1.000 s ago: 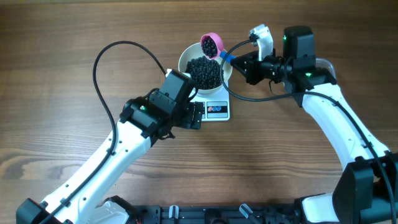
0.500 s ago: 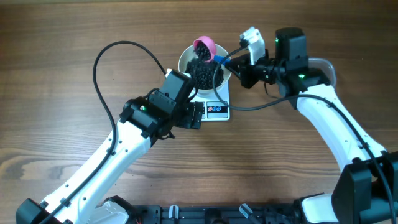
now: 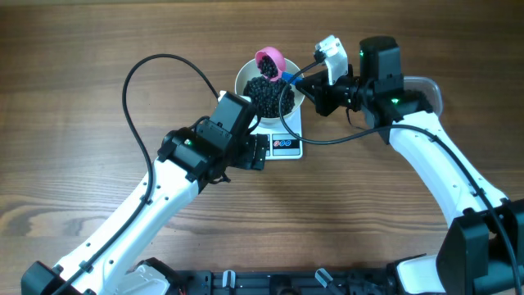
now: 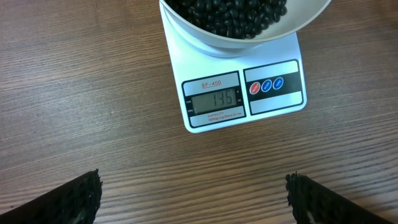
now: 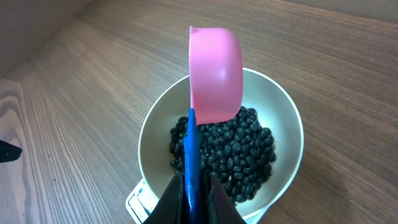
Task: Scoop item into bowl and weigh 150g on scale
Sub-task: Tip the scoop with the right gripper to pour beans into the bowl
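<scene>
Gripping the blue-handled pink plastic scoop [image 5: 214, 74], the right end effector [image 5: 193, 199] should trickle small black beans [image 5: 236, 149] sparingly into the round white bowl [image 5: 283, 118]; the left end effector [image 4: 194, 196] gapes wide, empty.

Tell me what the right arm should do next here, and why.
Probably keep the pink scoop over the bowl and trickle in just a few more beans. The right claw holds its blue handle with the cup tipped over above the bowl, still holding black beans, while the scale seems to read 146, slightly short of 150.
</scene>
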`<state>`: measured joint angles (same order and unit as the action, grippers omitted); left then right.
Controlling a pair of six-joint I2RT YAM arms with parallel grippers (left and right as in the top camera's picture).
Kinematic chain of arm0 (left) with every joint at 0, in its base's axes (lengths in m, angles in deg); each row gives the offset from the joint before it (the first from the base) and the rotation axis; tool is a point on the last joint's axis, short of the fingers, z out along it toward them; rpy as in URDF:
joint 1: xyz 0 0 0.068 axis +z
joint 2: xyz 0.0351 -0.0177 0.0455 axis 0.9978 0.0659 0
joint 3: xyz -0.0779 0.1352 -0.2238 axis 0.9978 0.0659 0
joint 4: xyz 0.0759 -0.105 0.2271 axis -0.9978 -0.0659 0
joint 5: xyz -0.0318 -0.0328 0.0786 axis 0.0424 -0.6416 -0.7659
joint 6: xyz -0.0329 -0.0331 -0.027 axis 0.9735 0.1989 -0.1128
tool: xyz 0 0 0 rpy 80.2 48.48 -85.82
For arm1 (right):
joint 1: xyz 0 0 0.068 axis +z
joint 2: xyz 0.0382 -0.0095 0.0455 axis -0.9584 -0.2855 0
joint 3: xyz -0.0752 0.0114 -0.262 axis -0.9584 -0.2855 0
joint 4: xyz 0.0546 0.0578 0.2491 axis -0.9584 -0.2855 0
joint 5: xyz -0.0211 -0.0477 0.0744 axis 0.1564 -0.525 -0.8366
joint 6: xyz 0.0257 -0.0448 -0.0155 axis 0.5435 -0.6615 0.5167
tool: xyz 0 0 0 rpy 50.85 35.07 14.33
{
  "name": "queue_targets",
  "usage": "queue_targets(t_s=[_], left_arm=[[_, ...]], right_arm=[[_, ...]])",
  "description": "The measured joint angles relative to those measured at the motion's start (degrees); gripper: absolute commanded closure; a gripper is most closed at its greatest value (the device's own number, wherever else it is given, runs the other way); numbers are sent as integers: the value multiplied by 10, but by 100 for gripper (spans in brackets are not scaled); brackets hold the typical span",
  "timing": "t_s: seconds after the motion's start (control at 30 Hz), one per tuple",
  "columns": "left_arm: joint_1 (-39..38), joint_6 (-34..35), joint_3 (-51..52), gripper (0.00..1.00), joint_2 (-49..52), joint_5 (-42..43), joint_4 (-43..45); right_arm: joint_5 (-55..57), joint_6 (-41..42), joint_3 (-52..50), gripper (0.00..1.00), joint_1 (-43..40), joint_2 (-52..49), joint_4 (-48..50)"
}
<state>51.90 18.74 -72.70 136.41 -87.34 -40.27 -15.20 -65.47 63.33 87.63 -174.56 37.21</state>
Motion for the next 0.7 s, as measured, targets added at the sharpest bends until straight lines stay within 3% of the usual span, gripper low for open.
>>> queue_targets(t_s=[0.7], left_arm=[[0, 0, 0, 0, 0, 0, 0]], right_arm=[[42, 8, 0, 96, 0, 0, 0]])
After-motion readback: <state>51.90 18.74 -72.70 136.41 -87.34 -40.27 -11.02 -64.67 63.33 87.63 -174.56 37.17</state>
